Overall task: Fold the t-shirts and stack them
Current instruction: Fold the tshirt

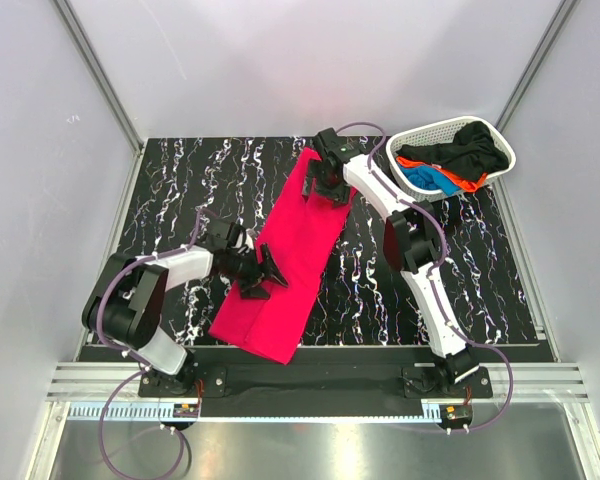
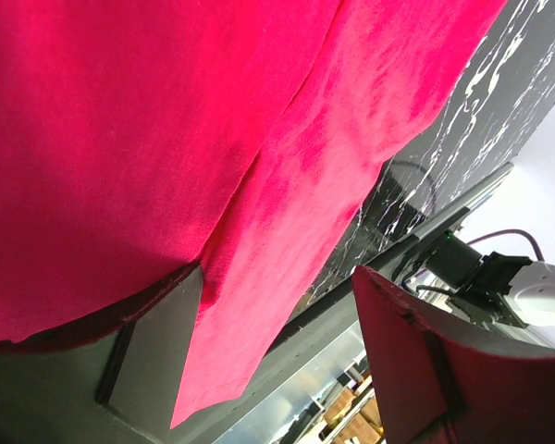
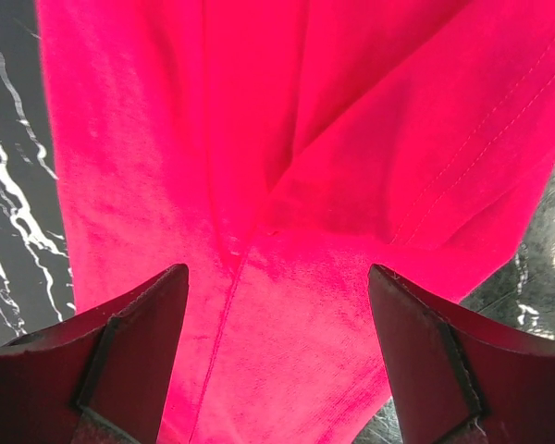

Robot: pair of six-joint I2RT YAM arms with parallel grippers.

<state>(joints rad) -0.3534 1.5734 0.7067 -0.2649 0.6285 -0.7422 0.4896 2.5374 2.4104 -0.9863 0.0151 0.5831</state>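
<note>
The large pinkish-red t-shirt (image 1: 290, 255) lies folded lengthwise in a long diagonal strip on the black marbled table (image 1: 190, 180). My left gripper (image 1: 263, 272) is open at the strip's left edge, low on the cloth. In the left wrist view the gripper (image 2: 277, 277) has red cloth (image 2: 166, 120) lying beneath its fingers (image 2: 153, 342). My right gripper (image 1: 328, 185) is open over the strip's far end. In the right wrist view the gripper (image 3: 277, 270) straddles the shirt (image 3: 287, 139) near a sleeve seam. Black (image 1: 460, 150), blue (image 1: 418, 177) and orange (image 1: 450, 183) shirts lie in the basket.
The white lattice basket (image 1: 412, 134) stands at the table's back right, next to the right arm's forearm. Grey walls enclose the table on three sides. A metal rail (image 1: 310, 380) runs along the near edge by the arm bases.
</note>
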